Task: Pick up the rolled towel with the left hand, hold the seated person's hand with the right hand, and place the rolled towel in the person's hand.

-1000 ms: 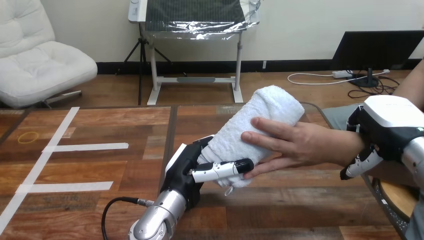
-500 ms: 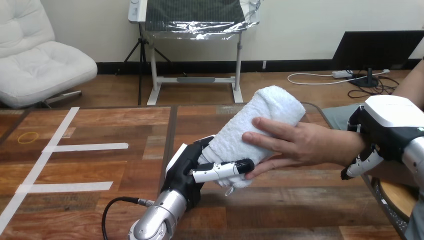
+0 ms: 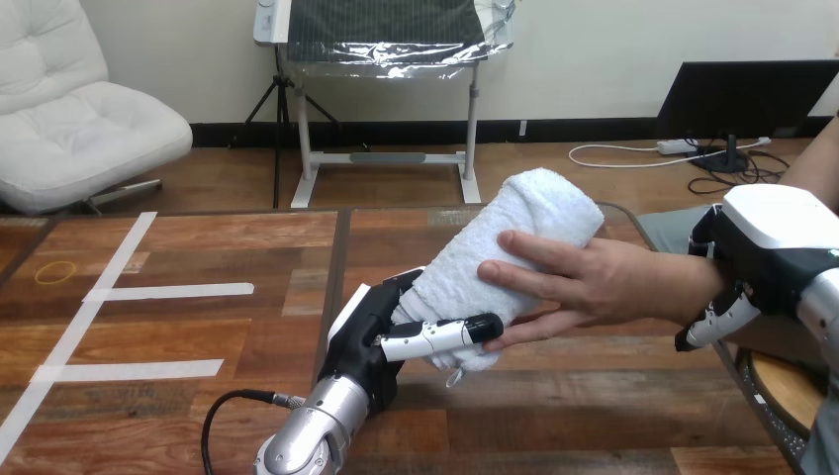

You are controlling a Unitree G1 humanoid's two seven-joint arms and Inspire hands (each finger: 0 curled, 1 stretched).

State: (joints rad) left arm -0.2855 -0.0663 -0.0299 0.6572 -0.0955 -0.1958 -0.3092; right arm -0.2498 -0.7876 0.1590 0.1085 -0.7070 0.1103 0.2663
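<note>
- Rolled towel (image 3: 514,233): tilted above the table (image 3: 198,336), lower end in the left hand (image 3: 371,332).
- Left hand: fingers and thumb curled round the towel.
- Person's hand (image 3: 604,282): fingers laid across the towel's middle.
- Right hand (image 3: 767,247): at the person's wrist (image 3: 698,287), fingers apparently curled under it.

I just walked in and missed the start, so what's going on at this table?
The left robot hand is curled round the lower end of a white rolled terry towel and holds it tilted above the wooden table. The person's hand reaches in from the right and wraps the towel's middle, so both are on it. The right robot hand sits over the person's wrist; I can't tell whether it grips it.
</note>
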